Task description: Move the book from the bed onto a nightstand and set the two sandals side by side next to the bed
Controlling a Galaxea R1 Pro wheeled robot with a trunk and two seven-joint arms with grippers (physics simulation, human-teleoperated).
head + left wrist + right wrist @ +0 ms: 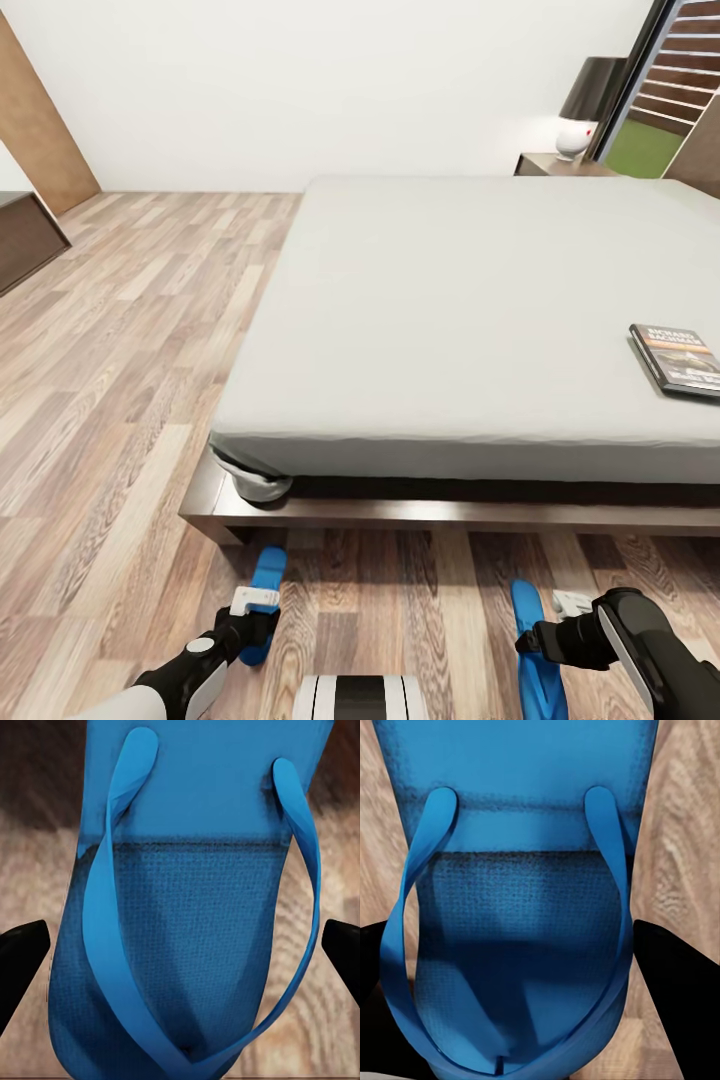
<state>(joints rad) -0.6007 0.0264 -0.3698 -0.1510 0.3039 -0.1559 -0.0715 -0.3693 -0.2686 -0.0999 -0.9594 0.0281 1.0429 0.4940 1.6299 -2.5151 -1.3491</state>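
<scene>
Blue against the wood-plank floor (120, 380), the two sandals lie just near of the bed (470, 310), roughly parallel but well apart, one under each arm. The left gripper (252, 612) hangs over the left sandal (265, 590), and in its wrist view the dark fingertips (21, 952) stand spread on either side of the sole, clear of the straps, pinching nothing. The right gripper (560, 625) sits low over the right sandal (535, 650); its fingers (675, 990) flank the toe end closely, yet whether they press the edges I cannot tell. Straddling each sole across its width probably readies a sideways grasp, so the pair can be drawn together beside the frame. The book (678, 358) lies on the mattress, near its right near edge, and the far nightstand (550, 165), bearing a lamp (585, 110), would suit it.
</scene>
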